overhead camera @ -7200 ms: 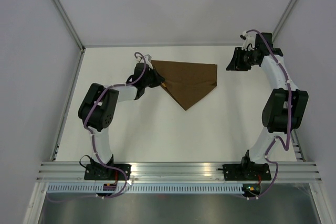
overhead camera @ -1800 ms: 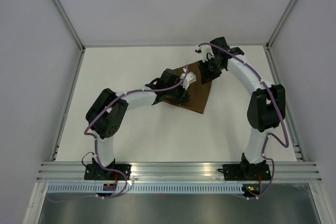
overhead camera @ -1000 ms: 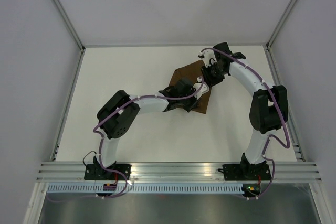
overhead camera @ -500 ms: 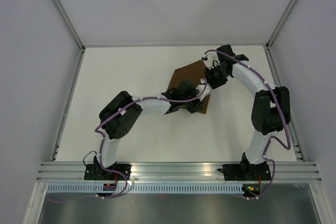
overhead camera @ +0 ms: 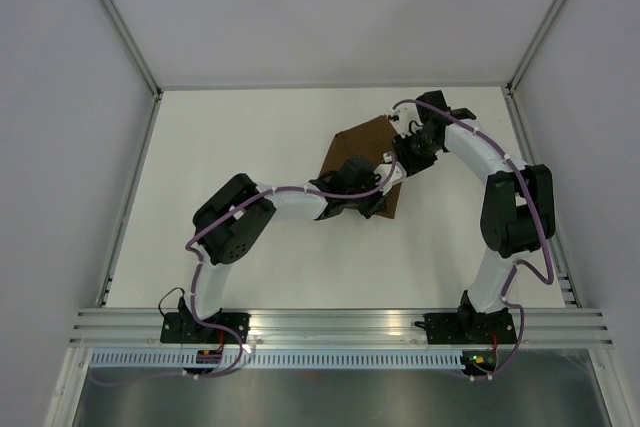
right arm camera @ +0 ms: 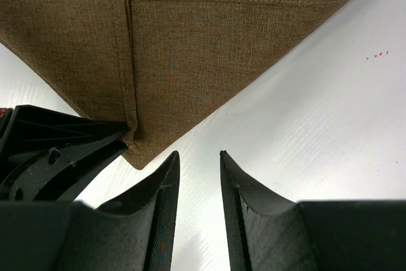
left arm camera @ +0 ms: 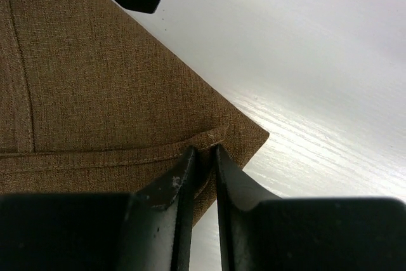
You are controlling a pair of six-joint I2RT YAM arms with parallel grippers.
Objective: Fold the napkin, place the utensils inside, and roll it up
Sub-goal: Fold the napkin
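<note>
The napkin (overhead camera: 358,143) lay folded on the white table (overhead camera: 230,147), with a hemmed layer resting on a lower one. The left gripper (left arm camera: 204,157) was clenched on the napkin's hem just short of a pointed corner. Its fingers nearly met, and a small pucker of cloth stood between them. The right gripper (right arm camera: 199,160) was released, its fingers parted over bare table just off the napkin's edge. It held nothing, and it seemed to sit near that same corner. No utensil showed on the napkin or beside it in any view, and whether one lay hidden inside the fold could not be told.

The step in hand looked like sliding the whole folded napkin across the table by the pinched hem. The bite was thin and close to the edge, so the pull would need to be low and slow.
</note>
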